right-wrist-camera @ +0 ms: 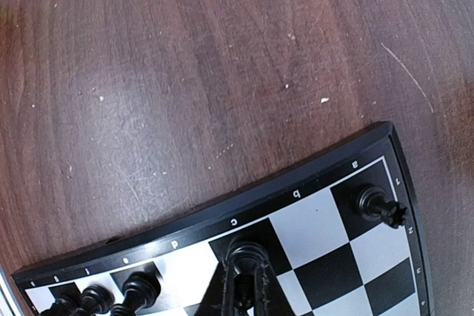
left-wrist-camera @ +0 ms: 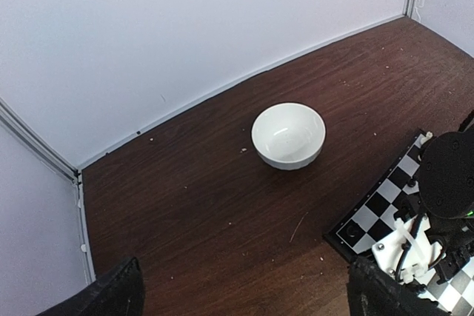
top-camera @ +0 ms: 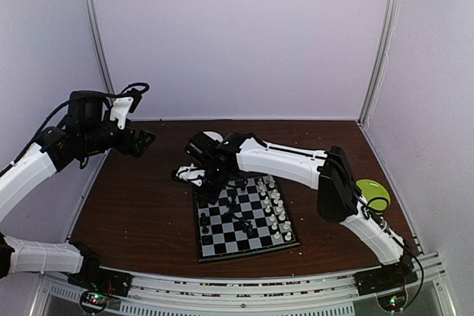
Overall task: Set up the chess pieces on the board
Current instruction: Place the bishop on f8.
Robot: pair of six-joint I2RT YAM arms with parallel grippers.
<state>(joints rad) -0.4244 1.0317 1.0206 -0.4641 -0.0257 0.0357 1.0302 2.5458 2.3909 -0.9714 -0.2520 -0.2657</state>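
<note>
The board (top-camera: 222, 236) lies in the middle of the table, and its corner shows in the left wrist view (left-wrist-camera: 368, 219). White chess pieces (top-camera: 278, 211) line its right side. Black chess pieces (top-camera: 243, 221) stand loosely near its centre. My right gripper (right-wrist-camera: 245, 269) is shut on a black piece (right-wrist-camera: 246, 251) whose base rests on the dark c square of the edge row, at the board's far left corner (top-camera: 209, 186). A black rook (right-wrist-camera: 376, 204) stands on the a corner square. More black pieces (right-wrist-camera: 137, 289) fill the same row. My left gripper (top-camera: 144, 140) hangs open above the table's left side, holding nothing (left-wrist-camera: 243, 277).
A white bowl (left-wrist-camera: 288, 135) stands behind the board, partly hidden by the right arm in the top view (top-camera: 211, 136). A green plate (top-camera: 372, 194) sits at the right edge. Crumbs (right-wrist-camera: 324, 99) dot the brown table. White walls close three sides.
</note>
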